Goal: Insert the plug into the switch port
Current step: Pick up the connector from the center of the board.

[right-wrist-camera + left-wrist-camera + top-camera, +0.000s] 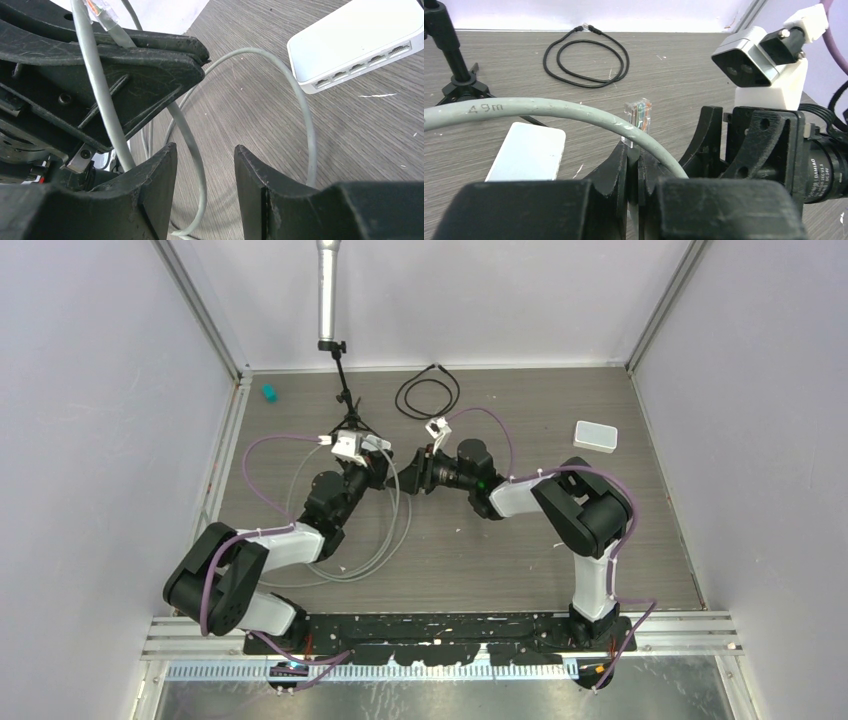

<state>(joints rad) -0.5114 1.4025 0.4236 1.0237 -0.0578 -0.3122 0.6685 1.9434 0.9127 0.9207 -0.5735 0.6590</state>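
The left gripper is pressed together on the grey cable just beneath the plug, which stands upright above the fingertips, off the table. The right gripper is spread with the grey cable between its fingers, close in front of the left one, and the cable loops past it. Beyond, the white switch lies flat on the wood-grain table, with its row of ports turned toward the right wrist camera, well apart from the plug.

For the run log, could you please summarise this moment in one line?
left gripper shut on grey cable, plug upright | right gripper open, facing it | switch apart, plug not inserted
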